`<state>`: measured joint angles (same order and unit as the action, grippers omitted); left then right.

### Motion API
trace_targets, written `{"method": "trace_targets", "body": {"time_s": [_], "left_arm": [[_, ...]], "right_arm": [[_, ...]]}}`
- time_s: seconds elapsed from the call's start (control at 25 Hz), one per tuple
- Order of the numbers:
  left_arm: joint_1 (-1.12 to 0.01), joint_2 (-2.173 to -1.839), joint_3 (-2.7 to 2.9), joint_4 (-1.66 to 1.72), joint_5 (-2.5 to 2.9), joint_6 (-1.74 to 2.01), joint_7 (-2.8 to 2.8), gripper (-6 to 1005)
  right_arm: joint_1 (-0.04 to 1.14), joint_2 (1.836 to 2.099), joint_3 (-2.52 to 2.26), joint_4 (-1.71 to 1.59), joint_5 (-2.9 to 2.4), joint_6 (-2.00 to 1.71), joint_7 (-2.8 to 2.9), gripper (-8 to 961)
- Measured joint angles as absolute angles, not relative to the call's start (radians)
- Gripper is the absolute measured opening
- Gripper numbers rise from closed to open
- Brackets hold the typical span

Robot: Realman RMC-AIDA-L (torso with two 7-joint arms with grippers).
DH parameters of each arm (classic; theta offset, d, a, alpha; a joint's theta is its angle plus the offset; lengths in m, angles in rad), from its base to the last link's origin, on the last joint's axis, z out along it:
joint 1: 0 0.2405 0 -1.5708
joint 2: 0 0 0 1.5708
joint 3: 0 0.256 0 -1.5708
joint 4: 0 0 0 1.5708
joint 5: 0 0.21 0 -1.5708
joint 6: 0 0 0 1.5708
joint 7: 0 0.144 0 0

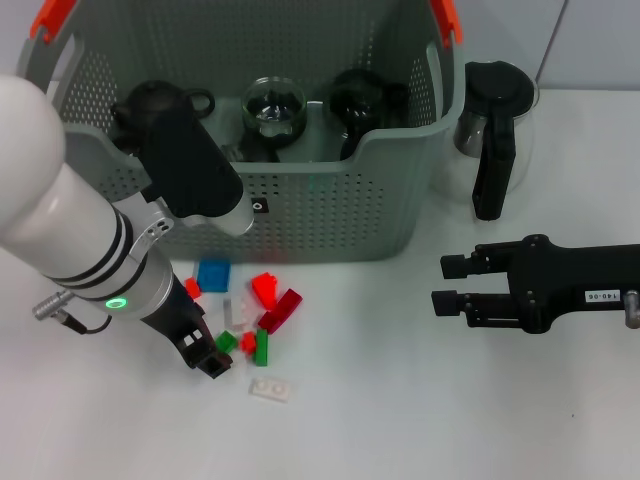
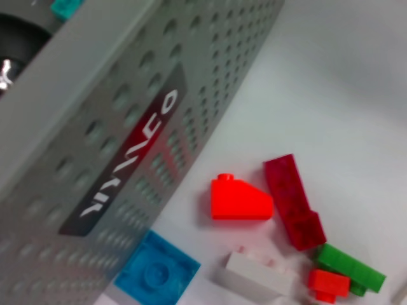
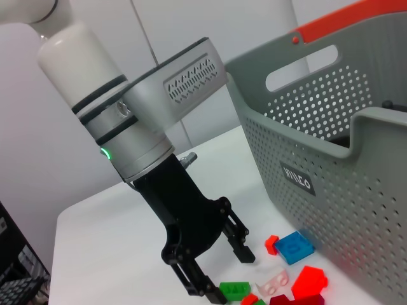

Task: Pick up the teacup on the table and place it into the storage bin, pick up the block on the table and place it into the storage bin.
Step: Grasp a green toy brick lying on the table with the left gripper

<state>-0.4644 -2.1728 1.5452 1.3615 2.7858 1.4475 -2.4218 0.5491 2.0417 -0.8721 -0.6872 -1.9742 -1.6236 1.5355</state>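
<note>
- Left gripper (image 1: 213, 357) low over scattered blocks (image 1: 262, 310) on the table (image 1: 400, 420), fingers spread, holding nothing;
- right gripper (image 1: 447, 283) parked beside, fingers apart;
- storage bin (image 1: 330, 200) behind, teacup (image 1: 273, 107) inside.

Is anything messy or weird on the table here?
Only a loose scatter of toy blocks in front of the storage bin, with the left gripper open right over them. The right gripper waits off to the side. Nothing looks spilled or broken.
</note>
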Motion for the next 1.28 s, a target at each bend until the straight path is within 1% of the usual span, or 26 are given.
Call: {"method": "trace_targets", "body": {"time_s": [1.28], "left_arm": [[-0.472, -2.173, 1.605, 1.338, 2.832, 1.413, -2.461, 648]], "right_arm": [[0.542, 2.042, -0.868, -0.686, -1.985, -1.621, 1.532, 583]]}}
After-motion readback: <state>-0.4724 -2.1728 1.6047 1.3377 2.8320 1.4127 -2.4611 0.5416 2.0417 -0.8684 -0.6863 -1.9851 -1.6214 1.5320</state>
